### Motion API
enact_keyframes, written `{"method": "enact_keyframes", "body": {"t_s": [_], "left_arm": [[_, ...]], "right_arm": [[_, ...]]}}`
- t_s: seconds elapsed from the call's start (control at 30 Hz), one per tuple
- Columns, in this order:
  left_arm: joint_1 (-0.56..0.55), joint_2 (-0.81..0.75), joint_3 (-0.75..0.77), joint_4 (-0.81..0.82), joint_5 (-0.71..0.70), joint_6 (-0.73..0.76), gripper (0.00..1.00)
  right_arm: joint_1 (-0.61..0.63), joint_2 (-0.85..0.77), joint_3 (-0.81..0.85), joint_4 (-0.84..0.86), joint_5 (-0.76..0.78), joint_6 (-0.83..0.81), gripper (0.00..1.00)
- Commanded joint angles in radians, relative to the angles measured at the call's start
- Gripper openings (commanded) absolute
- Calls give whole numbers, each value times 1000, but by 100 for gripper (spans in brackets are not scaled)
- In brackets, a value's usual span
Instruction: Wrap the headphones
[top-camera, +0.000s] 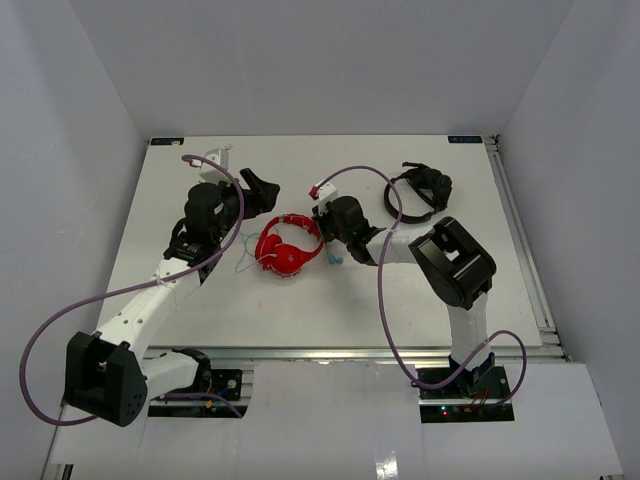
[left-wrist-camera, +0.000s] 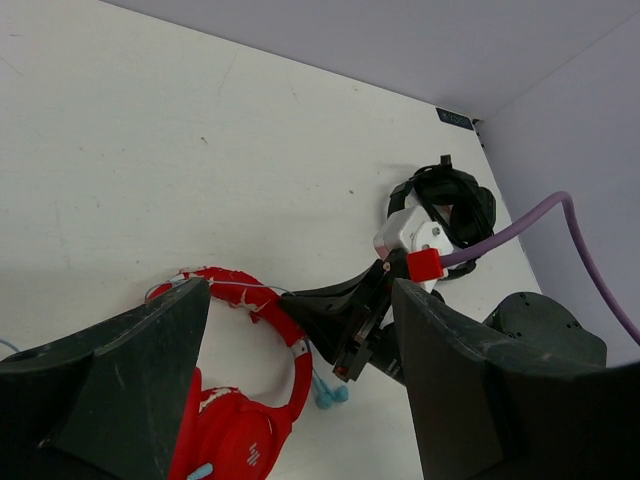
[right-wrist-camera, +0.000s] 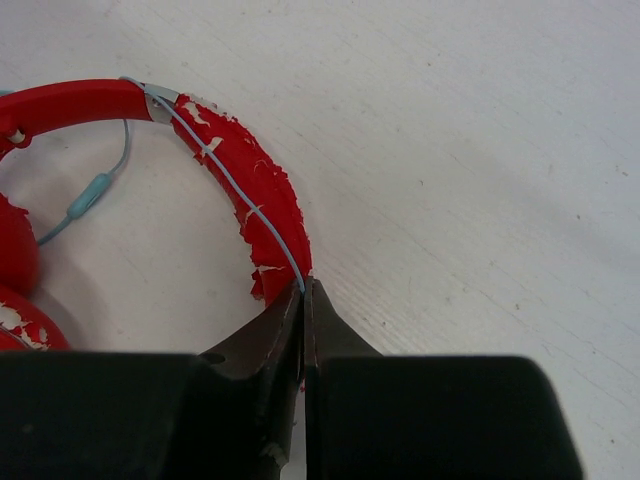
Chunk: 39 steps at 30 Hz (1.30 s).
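Cable (right-wrist-camera: 240, 195) of the blue earbuds (top-camera: 288, 247) lay pinched in the right gripper (right-wrist-camera: 304, 290) beside the red headphones' headband (right-wrist-camera: 225, 150), while the left gripper (left-wrist-camera: 300, 300) hung spread wide at their left.

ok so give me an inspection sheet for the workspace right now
surface: white table, faint specks.
job's things: red headphones lie mid-table, headband covering flaking; thin pale blue cable runs along it.
clutter: black headphones far right, apart from the red pair.
grippers: left gripper open beside the red headphones, holding nothing; right gripper shut on the cable at the headband.
cables: purple arm cables loop off both arms.
surroundings: white walls; nothing else seen.
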Motion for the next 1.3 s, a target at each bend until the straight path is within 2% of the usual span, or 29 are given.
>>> {"method": "enact_keyframes", "body": {"t_s": [0.0,0.17,0.3,0.43,0.53,0.63,0.83,0.9,1.07,1.2,1.27], "left_arm": [[0,-8,0,15,-10,5,85],[0,9,20,8,16,-5,85],[0,11,37,-2,-3,-6,84],[0,45,92,-45,-17,18,84],[0,54,103,-62,-56,17,85],[0,17,75,-55,-77,6,85],[0,-43,37,-78,-173,3,85],[0,-81,18,-73,-168,1,84],[0,-146,-73,-79,-43,1,83],[-9,-193,-149,-76,121,15,81],[-25,-199,-168,-82,151,35,81]], "right_arm": [[-1,-150,6,15,71,-32,8],[2,-313,22,-65,55,-56,8],[10,-442,-42,-131,32,-25,8],[44,-602,-165,-115,-141,3,8],[91,-671,-149,-139,-217,-44,8],[112,-651,-12,-223,-229,-86,8],[111,-598,125,-266,-185,-145,8],[111,-570,236,-287,-147,-179,8],[107,-530,385,-292,25,-260,8],[61,-467,452,-291,167,-301,8],[10,-453,464,-297,210,-295,8]]}}
